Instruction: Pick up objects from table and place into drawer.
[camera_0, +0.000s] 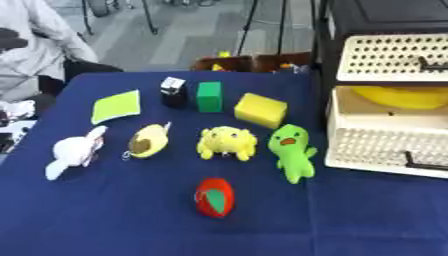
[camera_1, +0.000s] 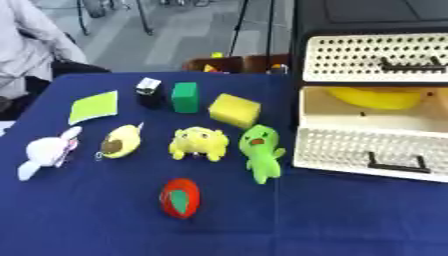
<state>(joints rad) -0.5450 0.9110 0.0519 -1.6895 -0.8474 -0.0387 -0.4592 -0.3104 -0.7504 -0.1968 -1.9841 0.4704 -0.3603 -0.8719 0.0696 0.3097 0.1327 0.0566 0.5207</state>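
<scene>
Neither hand was in sight, so I couldn't tell their state, while from left to right a white rabbit (camera_0: 74, 151), yellow frog (camera_0: 227, 142) and upright green duck (camera_0: 293, 150) lay on the blue table (camera_0: 105, 215), the duck nearest the open drawer (camera_0: 385, 142).

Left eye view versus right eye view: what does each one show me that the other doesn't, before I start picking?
Only the left eye view shows clutter at its left edge, beside the table. Only the right eye view shows the open drawer's whole handle and the upper drawer's handle; the left eye view cuts both off. Both show the white plush, avocado toy, yellow plush, green plush, red toy, yellow block, green block and something yellow already in the drawer. Neither shows a hand.
</scene>
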